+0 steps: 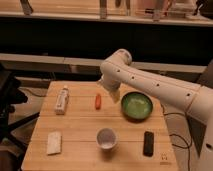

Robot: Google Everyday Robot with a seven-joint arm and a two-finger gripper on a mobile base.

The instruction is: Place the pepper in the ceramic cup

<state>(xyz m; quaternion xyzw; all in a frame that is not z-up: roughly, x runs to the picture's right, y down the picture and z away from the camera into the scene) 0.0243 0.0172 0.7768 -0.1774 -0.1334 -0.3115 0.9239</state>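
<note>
The pepper (pixel 98 101) is small and red-orange and lies on the wooden table (pixel 75 125), towards its back middle. The ceramic cup (pixel 106 138) is white and round, and stands upright near the front middle, empty. My white arm comes in from the right, bends above the table's back edge and points down. My gripper (pixel 113 95) hangs just right of the pepper, between it and the green bowl, well above the table. Nothing shows in it.
A wide green bowl (pixel 137 105) sits right of the gripper. A white tube with a pale label (pixel 62 99) is at the back left. A white pad (pixel 54 142) lies front left, and a black flat item (pixel 148 143) front right.
</note>
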